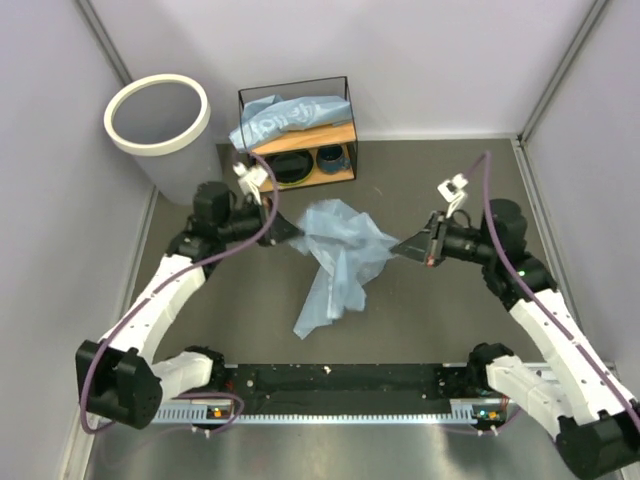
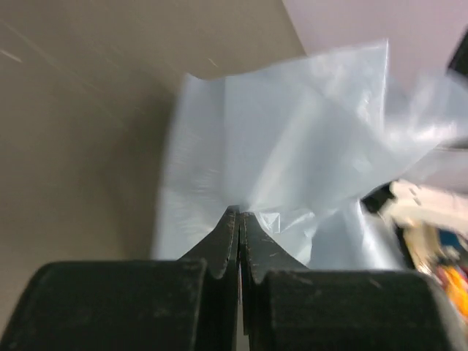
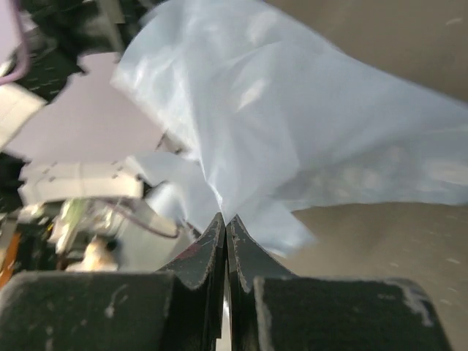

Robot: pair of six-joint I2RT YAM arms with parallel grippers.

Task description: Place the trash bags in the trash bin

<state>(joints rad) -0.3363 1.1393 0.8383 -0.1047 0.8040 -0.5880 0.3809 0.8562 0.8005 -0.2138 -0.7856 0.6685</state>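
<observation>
While left pincer (image 1: 297, 232) and right pincer (image 1: 395, 247) clamp it, the trash bag (image 1: 345, 252) spans between them.

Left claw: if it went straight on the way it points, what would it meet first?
The bag that the left claw pinches, bunched at its tips. Beyond the film, the right claw, also shut on it, seems roughly in line; depth is unclear.

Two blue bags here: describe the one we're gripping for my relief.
On the grey table, look just in front of the black-wire shelf, near the middle. The light-blue trash bag there is pinched at its sides by the left gripper and right gripper. Unlike the other bag, bunched on top of the shelf, it is spread out.
</observation>
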